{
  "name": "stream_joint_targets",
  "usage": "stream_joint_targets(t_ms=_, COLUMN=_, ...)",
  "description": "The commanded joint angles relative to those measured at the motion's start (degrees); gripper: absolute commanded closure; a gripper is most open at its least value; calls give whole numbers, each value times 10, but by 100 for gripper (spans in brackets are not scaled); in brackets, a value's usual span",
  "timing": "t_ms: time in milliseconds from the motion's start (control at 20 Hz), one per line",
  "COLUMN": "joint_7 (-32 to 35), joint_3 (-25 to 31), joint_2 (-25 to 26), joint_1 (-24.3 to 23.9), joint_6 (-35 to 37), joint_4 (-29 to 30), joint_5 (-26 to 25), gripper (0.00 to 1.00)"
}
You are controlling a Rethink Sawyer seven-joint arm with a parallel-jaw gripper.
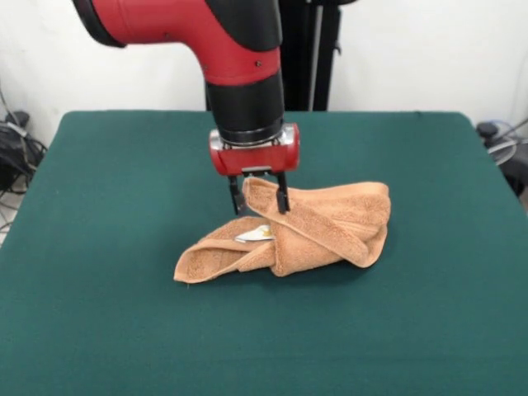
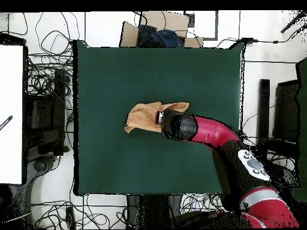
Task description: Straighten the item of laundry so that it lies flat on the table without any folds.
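The item of laundry [image 1: 330, 223] is a light orange-tan terry towel lying crumpled and folded over itself near the middle of the green table [image 1: 115, 206]. A small white tag [image 1: 254, 235] shows on its lower fold. My gripper [image 1: 259, 200] comes straight down onto the towel's left upper part, with a raised fold of cloth rising between its two open black fingers [image 1: 283, 198]. In the overhead view the towel [image 2: 141, 117] sticks out to the left from under the arm's wrist [image 2: 178, 126], which hides the fingers.
Green table surface [image 2: 120, 72] surrounds the towel on all sides. Cables and equipment [image 2: 45, 120] lie off the table's edges, and a cardboard box [image 2: 159, 27] sits beyond its top edge in the overhead view.
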Motion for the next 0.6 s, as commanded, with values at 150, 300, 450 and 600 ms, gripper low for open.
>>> stream_joint_targets(t_ms=150, joint_7=3, joint_3=20, joint_2=-1, joint_1=24, joint_6=-7, joint_4=-12, joint_5=-50, gripper=0)
stream_joint_targets(t_ms=300, joint_7=9, joint_3=17, joint_2=-13, joint_1=28, joint_6=-7, joint_4=-8, joint_5=-56, gripper=0)
stream_joint_targets(t_ms=450, joint_7=-3, joint_3=26, joint_2=-13, joint_1=23, joint_6=-5, joint_4=-14, joint_5=-65, gripper=0)
stream_joint_targets(t_ms=600, joint_7=-8, joint_3=30, joint_2=-11, joint_1=22, joint_6=-1, joint_4=-19, joint_5=-67, gripper=100)
